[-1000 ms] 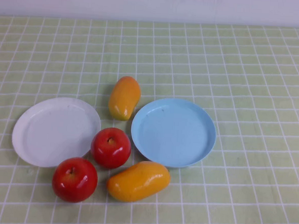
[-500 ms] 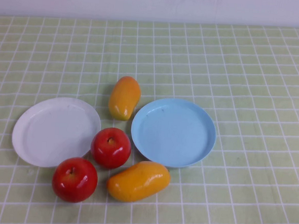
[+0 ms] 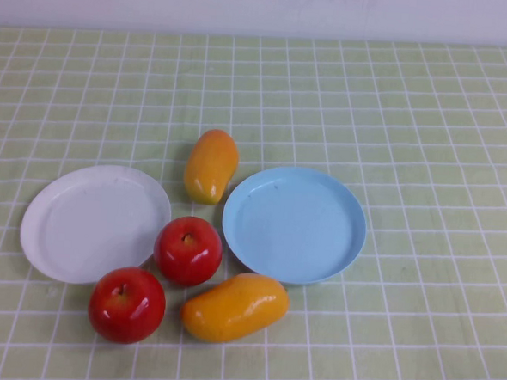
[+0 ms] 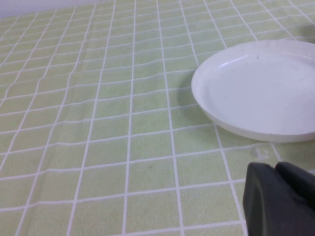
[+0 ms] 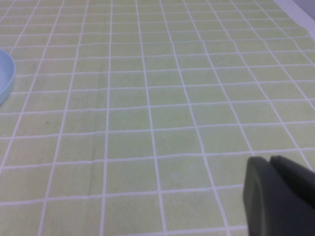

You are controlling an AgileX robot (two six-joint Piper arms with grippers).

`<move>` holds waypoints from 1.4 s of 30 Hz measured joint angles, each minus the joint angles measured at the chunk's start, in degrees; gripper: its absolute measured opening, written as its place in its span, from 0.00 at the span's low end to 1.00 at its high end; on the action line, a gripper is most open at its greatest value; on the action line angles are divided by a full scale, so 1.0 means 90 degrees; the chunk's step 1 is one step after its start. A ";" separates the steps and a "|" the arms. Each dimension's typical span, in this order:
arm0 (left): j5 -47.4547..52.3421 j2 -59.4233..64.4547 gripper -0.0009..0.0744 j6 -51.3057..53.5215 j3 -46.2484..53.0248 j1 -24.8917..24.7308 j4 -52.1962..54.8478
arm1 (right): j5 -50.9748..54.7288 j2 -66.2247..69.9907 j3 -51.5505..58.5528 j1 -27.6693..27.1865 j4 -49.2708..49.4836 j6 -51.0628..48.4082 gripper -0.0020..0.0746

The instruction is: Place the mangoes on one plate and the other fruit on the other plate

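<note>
Two mangoes lie on the cloth: one (image 3: 211, 165) between the plates at the back, one (image 3: 234, 306) in front of the light blue plate (image 3: 347, 204). Two red apples stand near the white plate (image 3: 55, 204): one (image 3: 187, 250) between the plates, one (image 3: 127, 304) at the white plate's front edge. Both plates hold nothing. Neither arm shows in the high view. My left gripper (image 4: 274, 167) is shut and holds nothing, low over the cloth short of the white plate (image 4: 256, 93). My right gripper (image 5: 269, 160) is shut and holds nothing, over bare cloth, with the blue plate's rim (image 5: 5, 73) far off.
A green checked cloth (image 3: 430, 115) covers the whole table. A pale wall runs along the far edge (image 3: 263, 35).
</note>
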 joint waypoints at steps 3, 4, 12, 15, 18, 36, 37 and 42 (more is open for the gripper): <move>0.0000 0.0000 0.01 0.0000 0.0000 0.0000 -0.0120 | 0.0000 0.0000 0.0000 0.0000 0.0000 0.0000 0.01; -0.0009 0.0000 0.01 0.0000 0.0000 0.0000 -0.0166 | 0.0000 0.0000 0.0000 0.0000 0.0000 0.0000 0.01; -0.0395 0.0000 0.01 -0.0171 0.0000 0.0000 -0.1541 | 0.0000 0.0000 0.0000 0.0000 0.0000 0.0000 0.01; -0.0806 0.0000 0.01 -0.0335 0.0000 0.0000 -0.2531 | 0.0000 0.0000 0.0000 0.0000 0.0000 0.0000 0.01; -0.1183 0.0000 0.01 -0.0397 0.0000 0.0000 -0.3131 | 0.0000 0.0000 0.0000 0.0000 0.0000 0.0000 0.01; -0.0192 0.0991 0.01 -0.1182 -0.0942 0.0000 -0.3866 | 0.0000 0.0000 0.0000 0.0000 0.0000 0.0000 0.01; 0.0132 0.1315 0.01 -0.1033 -0.1235 0.0000 -0.3866 | 0.0000 0.0000 0.0000 0.0000 0.0000 0.0000 0.01; 0.1760 0.3080 0.01 0.0219 -0.2813 0.0000 -0.3855 | 0.0000 0.0000 0.0000 0.0000 0.0000 0.0000 0.01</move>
